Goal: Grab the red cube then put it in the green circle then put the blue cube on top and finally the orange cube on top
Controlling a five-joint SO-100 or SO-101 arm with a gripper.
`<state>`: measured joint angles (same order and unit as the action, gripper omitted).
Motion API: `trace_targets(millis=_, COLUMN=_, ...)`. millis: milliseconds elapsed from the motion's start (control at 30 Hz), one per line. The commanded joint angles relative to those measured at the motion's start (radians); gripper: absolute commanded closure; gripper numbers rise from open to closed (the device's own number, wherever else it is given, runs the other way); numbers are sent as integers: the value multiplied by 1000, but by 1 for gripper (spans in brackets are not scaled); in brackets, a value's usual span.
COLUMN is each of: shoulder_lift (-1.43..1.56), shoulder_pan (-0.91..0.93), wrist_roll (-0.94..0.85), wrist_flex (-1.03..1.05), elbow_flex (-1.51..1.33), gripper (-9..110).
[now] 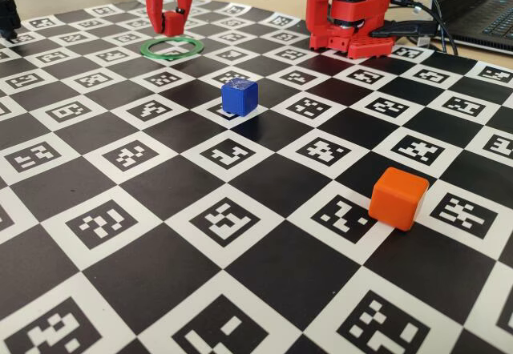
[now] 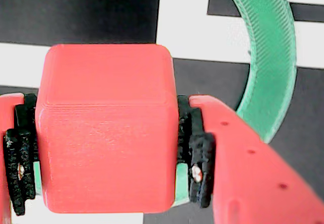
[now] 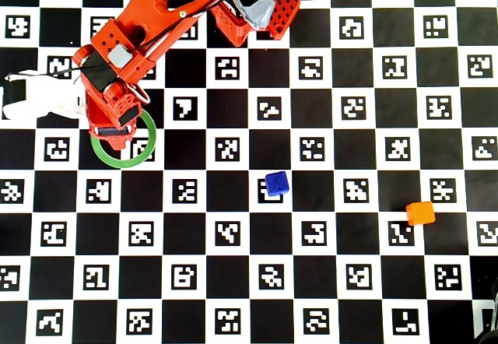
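In the wrist view the gripper (image 2: 109, 148) is clamped on the red cube (image 2: 106, 127), just above the lower edge of the green circle (image 1: 171, 47). The blue cube (image 1: 239, 96) sits mid-board; the orange cube (image 1: 397, 198) lies nearer, right.

Bright, even daylight, soft shadows (wrist view slightly overexposed, close-up soft).
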<state>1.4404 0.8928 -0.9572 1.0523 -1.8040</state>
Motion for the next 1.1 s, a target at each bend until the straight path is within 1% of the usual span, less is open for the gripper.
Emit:
trace_targets(millis=0, shoulder_lift=8, shoulder_pan=6, wrist_roll=-3, wrist_flex=-34, elbow_flex=0, gripper=98)
trace_targets(millis=433, shoulder_lift=-2, shoulder_pan=2, wrist_roll=-5, wrist_flex=-100, elbow_flex=-61, gripper=98)
trace_targets(millis=867, shoulder_lift=-3, shoulder_pan=6, wrist_roll=-21, wrist_flex=-94, elbow_flex=-66, gripper=96)
trace_targets(millis=967, shoulder_lift=-2, shoulder_pan=12, wrist_roll=-28, wrist_flex=-109, elbow_flex=-74, gripper=85)
trace_targets(millis=1067, shoulder_lift=-2, shoulder_pan=15, wrist_roll=-29, wrist_flex=-107, elbow_flex=-75, gripper=81)
